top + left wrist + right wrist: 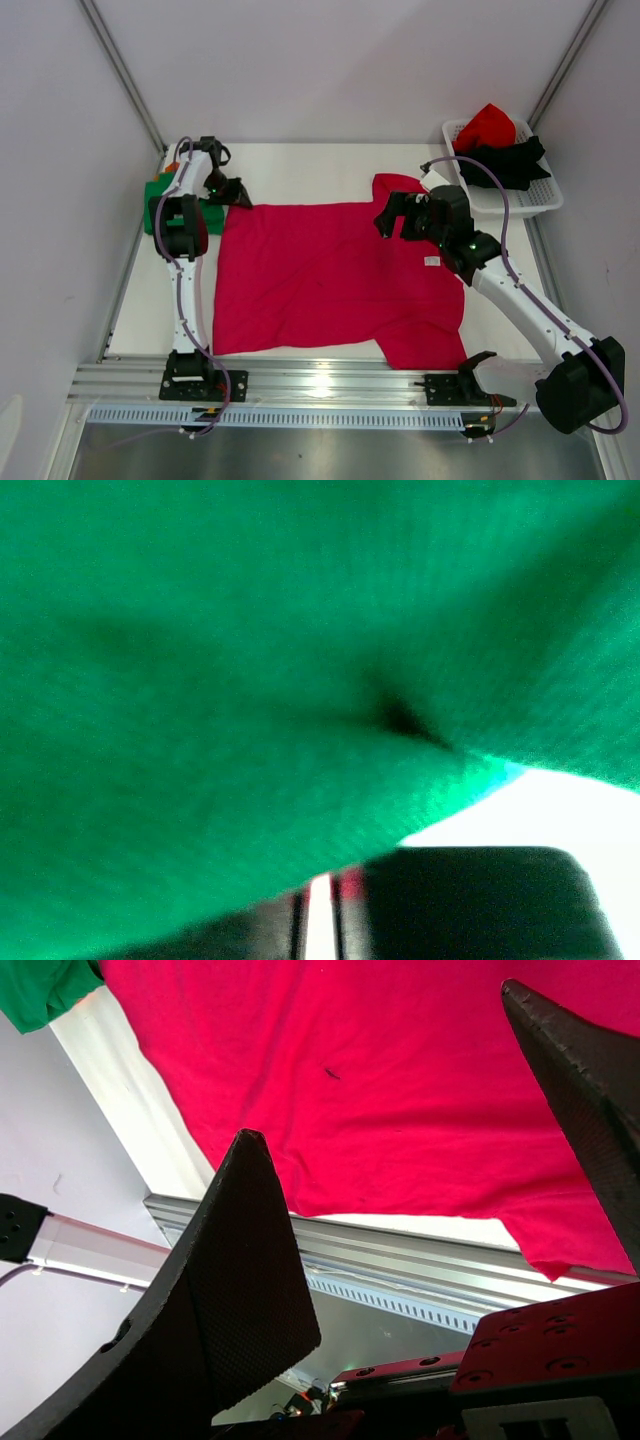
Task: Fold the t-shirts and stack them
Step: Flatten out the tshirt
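A magenta-pink t-shirt [330, 280] lies spread flat across the middle of the table. It also fills the top of the right wrist view [420, 1130]. A folded green t-shirt [158, 195] sits at the far left and covers most of the left wrist view [250, 680]. My left gripper [240, 198] is down at the pink shirt's far-left corner, beside the green one. Its jaws are shut [330, 890] with nothing between them. My right gripper [398, 214] hovers over the shirt's far-right shoulder, jaws wide open and empty [380, 1060].
A white basket [530, 205] at the back right holds a red t-shirt [487, 125] and a black t-shirt [515, 160]. An aluminium rail [320, 380] runs along the near edge. White walls close in the left, the back and the right.
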Tool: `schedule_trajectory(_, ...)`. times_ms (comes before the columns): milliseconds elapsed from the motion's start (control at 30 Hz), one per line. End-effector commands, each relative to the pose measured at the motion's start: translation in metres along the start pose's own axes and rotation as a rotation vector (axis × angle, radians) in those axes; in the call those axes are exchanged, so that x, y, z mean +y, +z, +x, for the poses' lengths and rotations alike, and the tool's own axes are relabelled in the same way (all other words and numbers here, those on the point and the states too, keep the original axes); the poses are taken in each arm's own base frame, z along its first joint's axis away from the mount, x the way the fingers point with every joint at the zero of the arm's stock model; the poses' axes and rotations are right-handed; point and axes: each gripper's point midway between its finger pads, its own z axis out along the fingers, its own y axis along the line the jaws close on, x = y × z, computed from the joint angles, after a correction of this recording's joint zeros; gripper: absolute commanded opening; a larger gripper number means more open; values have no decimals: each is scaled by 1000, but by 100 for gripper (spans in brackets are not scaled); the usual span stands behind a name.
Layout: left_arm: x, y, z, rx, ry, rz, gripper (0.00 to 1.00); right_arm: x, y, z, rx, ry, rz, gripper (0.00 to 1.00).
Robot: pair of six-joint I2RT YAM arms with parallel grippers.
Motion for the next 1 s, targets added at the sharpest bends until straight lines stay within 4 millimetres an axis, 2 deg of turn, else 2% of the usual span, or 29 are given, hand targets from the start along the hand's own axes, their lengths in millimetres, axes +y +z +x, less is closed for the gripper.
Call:
schedule_trajectory(0, -13, -4, 3, 22, 57, 64, 11, 8, -6, -23, -69, -4, -28, 94)
schedule_trajectory(33, -17, -5, 2, 21, 78, 82, 22, 8, -5, -23, -69, -2, -28, 94)
schedule_trajectory(133, -27, -7, 2, 20, 175, 133, 43, 9, -4, -23, -66, -1, -34, 94)
schedule_trajectory(200, -29, -8, 3, 32, 244, 157, 49, 11, -3, -22, -64, 2, -39, 94)
schedule_trajectory(300, -35, -11, 2, 23, 348, 204, 49, 11, -1, -21, -59, 8, -43, 94)
schedule_trajectory(467, -31, -24, -9, -60, 422, 198, 49, 11, 3, -17, -46, 11, -47, 94)
schedule_trajectory(533, -32, -38, -8, -94, 439, 214, 49, 11, 5, -17, -43, 18, -48, 94)
schedule_trajectory(667, -35, -60, -23, -204, 509, 212, 50, 14, 9, -14, -34, 31, -66, 94)
schedule_trajectory(767, -33, -75, -30, -266, 647, 210, 50, 16, 13, -13, -32, 43, -77, 94)
schedule_trajectory(967, -19, -78, -44, -336, 812, 132, 50, 21, 23, -7, -1, 60, -106, 93)
